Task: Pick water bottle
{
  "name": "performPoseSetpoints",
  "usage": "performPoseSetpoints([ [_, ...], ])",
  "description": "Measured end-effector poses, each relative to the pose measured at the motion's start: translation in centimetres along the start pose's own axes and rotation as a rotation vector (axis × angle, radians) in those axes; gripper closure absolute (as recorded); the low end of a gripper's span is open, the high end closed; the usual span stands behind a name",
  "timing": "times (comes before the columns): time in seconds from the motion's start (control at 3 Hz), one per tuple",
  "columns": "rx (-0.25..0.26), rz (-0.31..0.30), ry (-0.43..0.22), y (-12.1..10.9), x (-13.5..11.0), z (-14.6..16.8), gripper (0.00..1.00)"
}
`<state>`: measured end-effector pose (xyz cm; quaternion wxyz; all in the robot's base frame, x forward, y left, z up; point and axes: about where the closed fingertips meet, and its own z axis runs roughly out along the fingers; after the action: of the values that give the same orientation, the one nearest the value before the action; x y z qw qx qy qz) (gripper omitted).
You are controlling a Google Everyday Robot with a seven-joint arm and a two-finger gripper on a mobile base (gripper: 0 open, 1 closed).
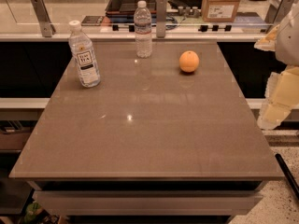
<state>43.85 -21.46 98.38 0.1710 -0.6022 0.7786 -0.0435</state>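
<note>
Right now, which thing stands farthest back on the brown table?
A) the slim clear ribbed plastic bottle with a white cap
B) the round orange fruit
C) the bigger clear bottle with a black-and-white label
A: the slim ribbed water bottle stands nearest the table's back edge; the gripper hangs off to the table's right, away from it.

Pale cream, blocky hand (279, 99) at the right edge — white rounded arm shell (289, 41) above it

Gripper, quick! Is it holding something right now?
Gripper: holding nothing; it is beside the right edge of the table, far from the water bottle.
</note>
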Motion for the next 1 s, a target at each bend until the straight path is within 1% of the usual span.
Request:
performPoseSetpoints([
  [0.33, 0.002, 0.000, -0.001, 0.0, 0.0, 0.0, 0.00],
  [0.67, 0.037, -0.001, -0.037, -2.2, -0.5, 0.1, 0.00],
  [1.0, 0.080, 0.012, -0.109, -4.8, -1.8, 0.9, 0.00],
])
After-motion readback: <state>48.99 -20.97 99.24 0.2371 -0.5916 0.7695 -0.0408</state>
